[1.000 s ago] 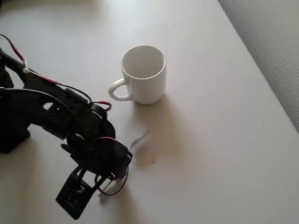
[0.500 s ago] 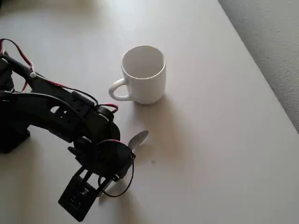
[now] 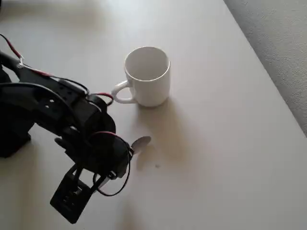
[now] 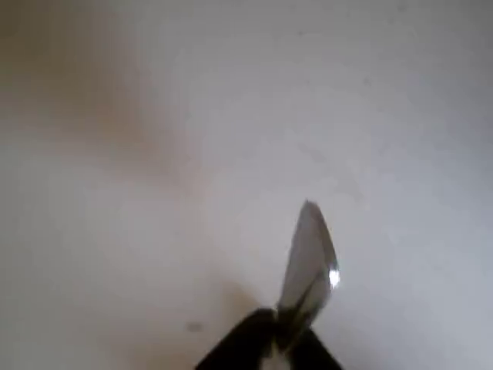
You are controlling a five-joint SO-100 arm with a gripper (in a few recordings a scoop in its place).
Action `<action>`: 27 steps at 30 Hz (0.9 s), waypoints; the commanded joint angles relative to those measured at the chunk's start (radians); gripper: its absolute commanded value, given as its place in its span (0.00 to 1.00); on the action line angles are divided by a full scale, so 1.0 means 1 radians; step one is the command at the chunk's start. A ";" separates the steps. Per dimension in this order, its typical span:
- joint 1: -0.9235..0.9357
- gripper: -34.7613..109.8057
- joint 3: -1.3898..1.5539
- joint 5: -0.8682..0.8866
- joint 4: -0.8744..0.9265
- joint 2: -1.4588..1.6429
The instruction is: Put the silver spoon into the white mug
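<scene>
Here, closest to the wrist camera, the gripper (image 4: 286, 339) has its two dark fingertips pinched together on the silver spoon (image 4: 310, 262), holding it by the middle of the handle. The end of the spoon's handle sticks up past the fingertips, seen nearly edge-on, with a bright glint on its right rim. Behind it is the pale, blurred table (image 4: 154, 154).

In the overhead view the black arm (image 3: 53, 110) reaches in from the left, with red and black wires looped over it. The spoon's bowl (image 3: 140, 142) pokes out to the right of the gripper housing; a soft shadow lies on the table just below it, so it seems to be lifted off the surface.

Farther up the table stands the white mug (image 3: 147, 75), upright, its handle pointing left toward the arm, well apart from the spoon.
</scene>
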 commanded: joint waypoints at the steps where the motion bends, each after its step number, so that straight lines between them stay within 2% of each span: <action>1: -0.023 0.23 -0.086 -0.002 0.035 0.123; 27: -0.061 0.23 -0.264 0.011 0.198 0.210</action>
